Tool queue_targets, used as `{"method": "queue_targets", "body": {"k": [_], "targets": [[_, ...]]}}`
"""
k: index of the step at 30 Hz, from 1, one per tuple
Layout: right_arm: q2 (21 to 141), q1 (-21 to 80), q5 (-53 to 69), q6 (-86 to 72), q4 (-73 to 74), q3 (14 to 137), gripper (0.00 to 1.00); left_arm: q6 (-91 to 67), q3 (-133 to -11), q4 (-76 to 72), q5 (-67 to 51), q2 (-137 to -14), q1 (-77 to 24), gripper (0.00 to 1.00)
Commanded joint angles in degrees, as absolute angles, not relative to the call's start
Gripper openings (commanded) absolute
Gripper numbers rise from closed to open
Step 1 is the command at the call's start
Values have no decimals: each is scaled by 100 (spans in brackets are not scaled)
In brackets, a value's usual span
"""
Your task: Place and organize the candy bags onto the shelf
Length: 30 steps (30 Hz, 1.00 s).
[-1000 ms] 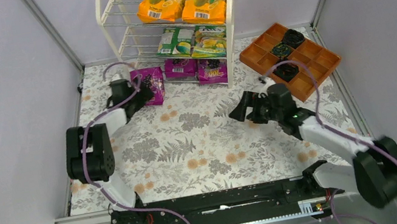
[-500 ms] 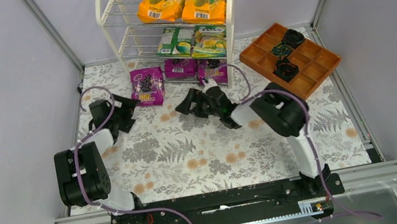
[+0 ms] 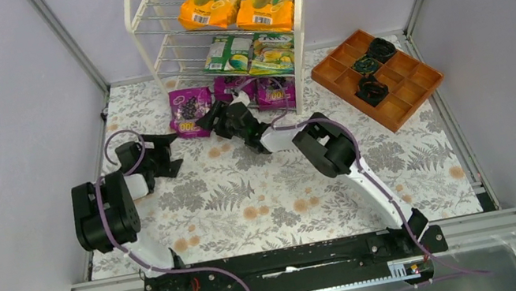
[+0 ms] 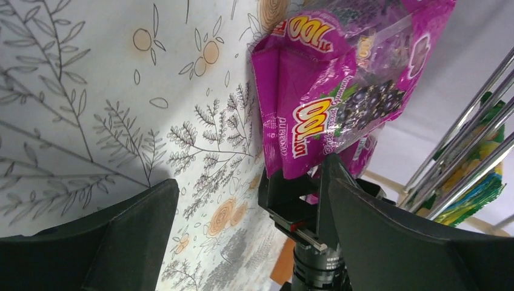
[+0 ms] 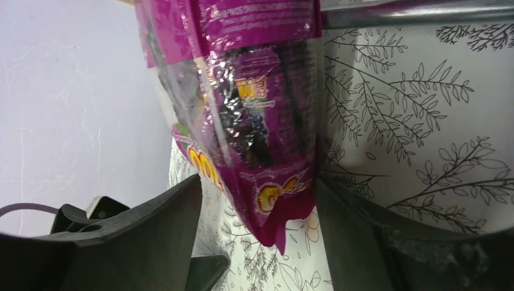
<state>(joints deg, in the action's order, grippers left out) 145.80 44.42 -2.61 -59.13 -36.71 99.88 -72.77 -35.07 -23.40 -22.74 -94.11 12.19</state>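
Orange bags [image 3: 212,1] two, green bags [image 3: 229,53] two, purple bags [image 3: 188,110] three; left claw [image 3: 170,151] apart, right claw [image 3: 207,118] apart astride one.

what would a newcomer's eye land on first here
The cream shelf at the back, stacked by colour: orange bags on top, green-yellow bags in the middle, purple bags below. One loose purple bag stands on the floral table at its foot, between the right arm's fingers.
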Motion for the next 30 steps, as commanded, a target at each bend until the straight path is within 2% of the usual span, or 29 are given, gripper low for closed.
{"method": "queue_targets", "body": {"k": [1, 4, 7, 13, 17, 25, 30], "targets": [[14896, 4450, -203, -5737, -2877, 10480, 70, -7798, -3741, -3520, -3269, -10066, 1385, 99], [14665, 4433, 355, -5471, -3096, 10460, 62, -7997, -3920, -3799, -3694, -10589, 1489, 99], [14512, 4404, 879, -5351, -3287, 10606, 50, -8131, -3866, -4353, -3761, -10759, 1548, 99], [14629, 4329, 1530, -5758, -3638, 10897, 14, -8293, -4194, -4578, -3969, -11224, 1529, 99], [14676, 4243, 1804, -5974, -3709, 10975, 1, -8238, -4362, -4377, -4060, -11370, 1521, 99], [14711, 4042, 2422, -6581, -4048, 10994, 0, -9026, -4738, -5546, -4245, -12051, 1306, 98], [14729, 3990, 2745, -6841, -4258, 11004, 11, -9031, -5069, -5576, -4175, -12299, 1165, 96]]}}
